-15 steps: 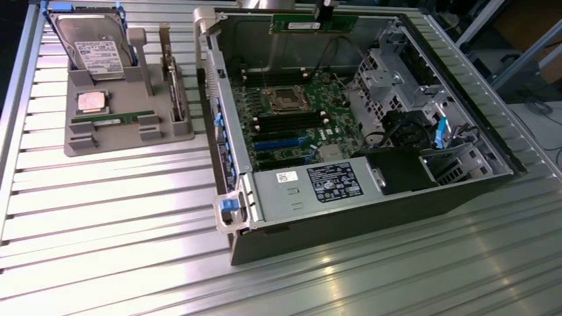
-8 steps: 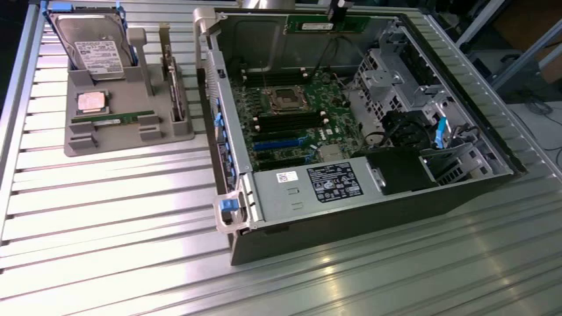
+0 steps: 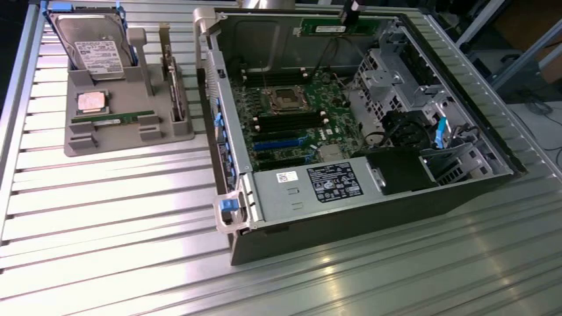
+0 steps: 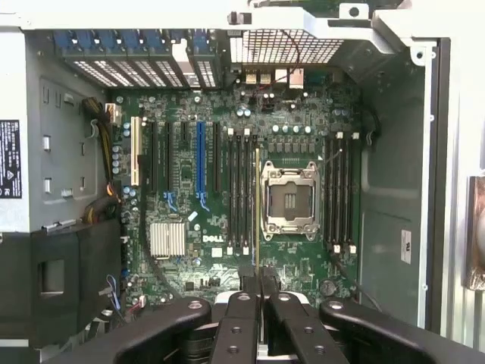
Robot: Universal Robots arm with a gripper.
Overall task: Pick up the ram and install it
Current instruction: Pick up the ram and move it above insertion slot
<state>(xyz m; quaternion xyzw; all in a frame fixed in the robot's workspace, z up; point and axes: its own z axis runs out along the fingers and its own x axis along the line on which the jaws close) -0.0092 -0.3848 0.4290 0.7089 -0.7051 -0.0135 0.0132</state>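
The ram (image 4: 258,205) is clamped near its middle in the claw (image 4: 259,299), whose fingers are drawn together on it. It is carried edge-on, evidently so that its long edge is set parallel with the black memory slots (image 4: 239,189) beside the processor socket (image 4: 289,199). In the exterior view it is seen at twelve o'clock of the open computer case (image 3: 263,247), not yet seated in any slot, while the grey parts tray (image 3: 88,141) lies at ten o'clock of the case.

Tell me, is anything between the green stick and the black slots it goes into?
Nothing visible. The long thin green ram stick, clamped in the black end effector, hangs above long black memory slots that look bare, beside the square silver processor socket.
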